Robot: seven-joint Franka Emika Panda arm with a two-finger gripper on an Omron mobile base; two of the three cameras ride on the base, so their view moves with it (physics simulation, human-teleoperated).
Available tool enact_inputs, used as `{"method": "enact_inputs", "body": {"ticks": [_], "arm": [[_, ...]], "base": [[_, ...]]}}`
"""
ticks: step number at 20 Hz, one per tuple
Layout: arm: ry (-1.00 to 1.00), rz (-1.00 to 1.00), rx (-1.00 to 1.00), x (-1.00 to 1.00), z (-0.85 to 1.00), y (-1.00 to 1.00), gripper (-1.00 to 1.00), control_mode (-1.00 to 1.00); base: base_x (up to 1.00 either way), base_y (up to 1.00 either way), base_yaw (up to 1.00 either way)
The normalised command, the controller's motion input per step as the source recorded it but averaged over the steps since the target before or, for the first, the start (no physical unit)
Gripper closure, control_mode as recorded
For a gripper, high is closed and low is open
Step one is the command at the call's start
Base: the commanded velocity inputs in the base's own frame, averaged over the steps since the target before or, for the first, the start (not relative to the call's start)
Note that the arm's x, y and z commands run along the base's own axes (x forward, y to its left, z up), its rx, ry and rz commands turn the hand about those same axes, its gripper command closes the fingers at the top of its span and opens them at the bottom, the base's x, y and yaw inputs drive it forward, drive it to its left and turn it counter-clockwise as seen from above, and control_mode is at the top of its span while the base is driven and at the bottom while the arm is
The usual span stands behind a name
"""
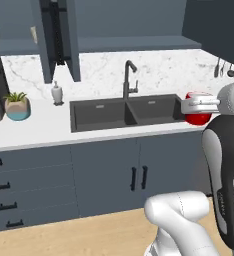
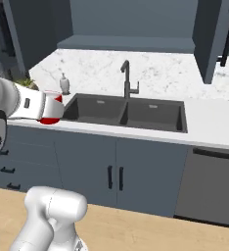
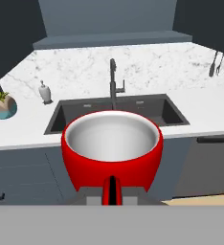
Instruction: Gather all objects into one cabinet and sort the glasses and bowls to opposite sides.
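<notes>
Red is what catches the eye: the small red cup (image 3: pixel 112 148) hangs in the air in front of the sink (image 1: pixel 129 112), carried by the robot's claw (image 3: pixel 112 187). From the hand's own camera the cup sits right above the two dark tips, its pale inside facing the room, and the tips stand close together on its handle. So the claw is narrow and pinched on the cup's handle, not spread wide. In the left base view the cup (image 1: pixel 198 116) shows at the end of the white hand, out over the front edge of the white bench (image 1: pixel 44 130); in the right base view it (image 2: pixel 50 117) peeks from under the wrist near the sink's left corner.

I judge the step in hand to be the carry: the cup is lifted clear of the bench and on its way to a wall cabinet. Above the bench, a slate-blue cabinet (image 1: pixel 139 25) stands open with a bare flat shelf (image 1: pixel 139 44). The next move, I'd say, calls for raising the cup to shelf height without clipping the tall faucet (image 1: pixel 129 80), then setting it well to one end, leaving the other end for the wooden bowl. A handle pinch could let the cup swing or slip if the arm turns sharply.
</notes>
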Motion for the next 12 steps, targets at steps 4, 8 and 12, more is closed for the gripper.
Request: {"method": "enact_inputs", "body": {"ticks": [4,8,12], "arm": [[0.00,0.00,0.00,0.00,0.00,0.00,1.00,1.00],[0.00,0.00,0.00,0.00,0.00,0.00,1.00,1.00],[0.00,0.00,0.00,0.00,0.00,0.00,1.00,1.00]], "base": [[-0.82,0.76,0.00],[-0.31,1.00,0.01],[-0.11,1.00,0.02]]}}
